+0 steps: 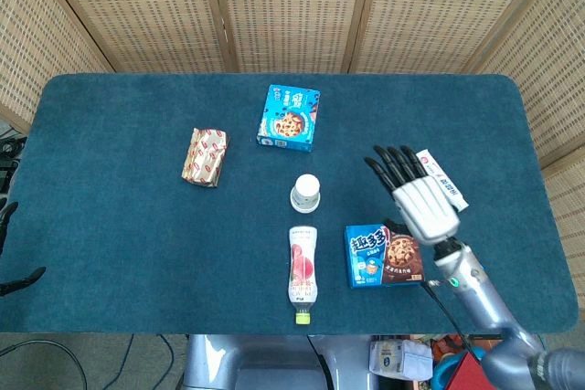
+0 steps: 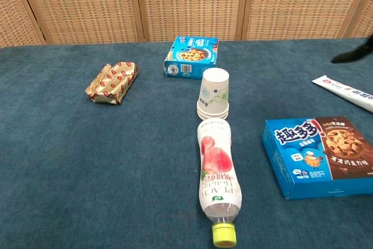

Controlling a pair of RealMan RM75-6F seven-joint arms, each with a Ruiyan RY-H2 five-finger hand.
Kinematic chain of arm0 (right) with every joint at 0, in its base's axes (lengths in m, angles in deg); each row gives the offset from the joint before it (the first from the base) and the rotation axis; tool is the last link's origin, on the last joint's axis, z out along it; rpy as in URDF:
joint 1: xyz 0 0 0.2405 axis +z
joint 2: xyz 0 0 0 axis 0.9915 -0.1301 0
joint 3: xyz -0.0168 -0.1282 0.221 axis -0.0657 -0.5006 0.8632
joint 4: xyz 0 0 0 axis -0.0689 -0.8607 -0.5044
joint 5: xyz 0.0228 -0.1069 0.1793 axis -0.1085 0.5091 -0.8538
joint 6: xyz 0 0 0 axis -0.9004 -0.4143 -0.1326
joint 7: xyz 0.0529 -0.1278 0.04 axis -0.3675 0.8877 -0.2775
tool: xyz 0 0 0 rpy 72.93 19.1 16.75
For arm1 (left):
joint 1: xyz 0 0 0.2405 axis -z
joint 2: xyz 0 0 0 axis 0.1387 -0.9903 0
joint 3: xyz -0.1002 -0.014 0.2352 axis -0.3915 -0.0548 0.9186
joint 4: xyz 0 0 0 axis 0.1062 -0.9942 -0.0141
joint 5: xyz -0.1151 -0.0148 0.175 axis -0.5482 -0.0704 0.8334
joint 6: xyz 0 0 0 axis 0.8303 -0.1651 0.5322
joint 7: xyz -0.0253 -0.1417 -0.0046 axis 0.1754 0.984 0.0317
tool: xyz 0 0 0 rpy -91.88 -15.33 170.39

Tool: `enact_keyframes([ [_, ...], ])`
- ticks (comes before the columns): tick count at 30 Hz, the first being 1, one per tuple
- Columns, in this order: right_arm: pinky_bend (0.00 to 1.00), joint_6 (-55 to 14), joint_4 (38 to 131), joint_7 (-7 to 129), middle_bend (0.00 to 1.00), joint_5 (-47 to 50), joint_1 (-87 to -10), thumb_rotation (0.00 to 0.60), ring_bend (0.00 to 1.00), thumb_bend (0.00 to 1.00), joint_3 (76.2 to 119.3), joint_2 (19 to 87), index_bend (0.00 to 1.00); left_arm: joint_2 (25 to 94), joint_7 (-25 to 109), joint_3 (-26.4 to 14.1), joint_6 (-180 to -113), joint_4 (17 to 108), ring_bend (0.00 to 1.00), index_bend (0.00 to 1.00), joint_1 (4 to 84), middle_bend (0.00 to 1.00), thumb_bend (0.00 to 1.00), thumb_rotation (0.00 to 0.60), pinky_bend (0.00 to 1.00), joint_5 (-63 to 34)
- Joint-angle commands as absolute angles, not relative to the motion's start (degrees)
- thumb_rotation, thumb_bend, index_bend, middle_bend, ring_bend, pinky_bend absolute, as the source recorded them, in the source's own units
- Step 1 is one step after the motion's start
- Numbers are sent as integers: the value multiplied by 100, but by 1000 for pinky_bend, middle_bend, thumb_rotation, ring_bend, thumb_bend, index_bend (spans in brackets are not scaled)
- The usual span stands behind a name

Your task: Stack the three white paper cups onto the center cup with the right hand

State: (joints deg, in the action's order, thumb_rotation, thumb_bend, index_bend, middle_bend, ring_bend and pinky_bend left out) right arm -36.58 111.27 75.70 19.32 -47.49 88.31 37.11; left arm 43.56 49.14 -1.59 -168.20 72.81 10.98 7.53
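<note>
Cup stack (image 2: 213, 96) stands inverted near the middle of the worktop (image 1: 119, 235), base up, rims nested at the bottom. It sits just behind the lying pink drink bottle (image 2: 218, 180), whose long axis runs toward the robot, cap nearest. The blue cookie box (image 2: 191, 56) lies behind the stack; a second cookie box (image 2: 317, 154) lies to its right.

Right robot hand (image 1: 413, 194) hovers with fingers spread and holds nothing. In the head view it hangs over the right part of the worktop, between the toothpaste tube (image 1: 441, 179) and the second cookie box, well apart from the stack. Chest view catches only dark fingertips at the top right corner.

Left robot hand: only a dark shape at the far left edge of the head view; whether it is spread or curled cannot be told.

Key relation: the stack lies to the left of the right robot hand, axis vertical. No loose cup shows on the worktop. Judgement: stacking looks complete; no further grasp appears needed.
</note>
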Motion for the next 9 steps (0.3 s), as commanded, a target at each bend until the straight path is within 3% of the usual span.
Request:
enact_keyframes([
  [1, 0, -4552, 10910, 7203, 0, 2625, -5611, 600, 0, 0, 8292, 3573, 0, 4407, 4949, -171, -16836, 7211, 0, 0, 1095, 0, 111, 600, 0, 747],
  [9, 0, -5315, 10321, 7102, 0, 2996, -6418, 600, 0, 0, 8212, 3858, 0, 4517, 4965, -198, -16920, 7073, 0, 0, 1083, 0, 109, 600, 0, 768],
])
